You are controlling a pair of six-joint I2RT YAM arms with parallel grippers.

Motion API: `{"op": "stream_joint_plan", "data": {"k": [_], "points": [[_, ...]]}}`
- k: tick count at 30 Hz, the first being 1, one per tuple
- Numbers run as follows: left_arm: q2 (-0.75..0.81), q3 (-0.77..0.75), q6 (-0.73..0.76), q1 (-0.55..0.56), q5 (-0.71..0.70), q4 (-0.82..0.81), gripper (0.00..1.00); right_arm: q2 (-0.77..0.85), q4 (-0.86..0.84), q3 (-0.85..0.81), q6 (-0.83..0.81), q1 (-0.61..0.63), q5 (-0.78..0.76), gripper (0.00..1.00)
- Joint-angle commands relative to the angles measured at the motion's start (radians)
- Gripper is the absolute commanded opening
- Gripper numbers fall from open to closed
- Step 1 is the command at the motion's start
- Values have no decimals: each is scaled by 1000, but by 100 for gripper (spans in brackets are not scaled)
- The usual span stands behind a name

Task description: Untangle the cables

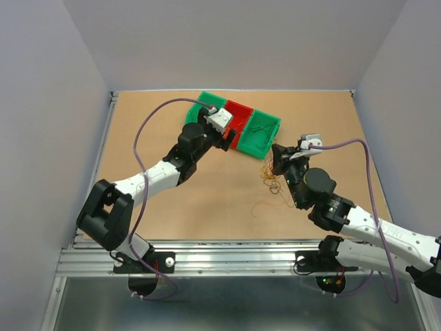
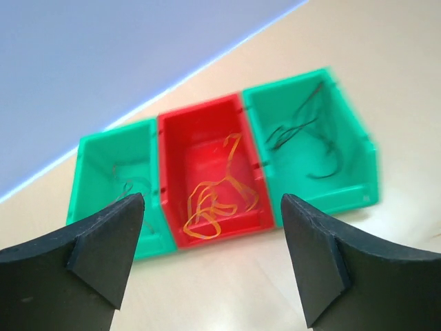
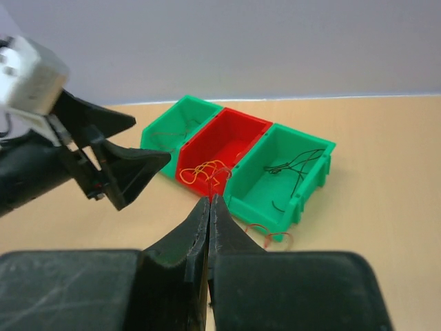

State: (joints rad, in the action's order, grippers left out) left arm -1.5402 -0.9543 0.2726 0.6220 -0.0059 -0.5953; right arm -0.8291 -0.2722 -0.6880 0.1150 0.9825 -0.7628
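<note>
Three small bins stand in a row at the back: a green one [image 1: 205, 107], a red one [image 1: 239, 121] and another green one [image 1: 264, 131]. Orange cables [image 2: 215, 196] lie in the red bin, dark cables [image 2: 303, 134] in the right green bin, and faint thin strands [image 2: 127, 185] in the left green bin. My left gripper [image 2: 212, 203] hangs open and empty in front of the red bin. My right gripper [image 3: 209, 200] is shut on a red cable [image 3: 222, 178] that curls out of its tips. A clump of loose cables [image 1: 273, 182] hangs from it.
More red strands [image 3: 272, 236] hang from my right gripper in front of the right green bin. In the right wrist view the left gripper's open fingers [image 3: 127, 169] stand close to the left. Grey walls surround the tan table [image 1: 151, 124].
</note>
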Motion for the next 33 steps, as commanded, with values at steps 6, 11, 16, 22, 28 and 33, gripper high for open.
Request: {"op": "stream_joint_plan", "data": {"k": [6, 11, 16, 22, 28, 33], "points": [[95, 101, 40, 4, 293, -202, 93, -114, -70, -99, 48, 2, 31, 1], [84, 97, 5, 2, 351, -207, 93, -123, -79, -100, 81, 1, 63, 11], [113, 114, -12, 4, 334, -224, 93, -136, -128, -65, 100, 2, 77, 0], [176, 187, 2, -2, 336, -324, 93, -237, -124, -165, 58, 2, 154, 1], [250, 239, -3, -30, 452, -359, 93, -280, -110, -176, 55, 1, 181, 1], [232, 293, 5, -36, 599, -445, 94, -285, -114, -162, 61, 2, 249, 0]]}}
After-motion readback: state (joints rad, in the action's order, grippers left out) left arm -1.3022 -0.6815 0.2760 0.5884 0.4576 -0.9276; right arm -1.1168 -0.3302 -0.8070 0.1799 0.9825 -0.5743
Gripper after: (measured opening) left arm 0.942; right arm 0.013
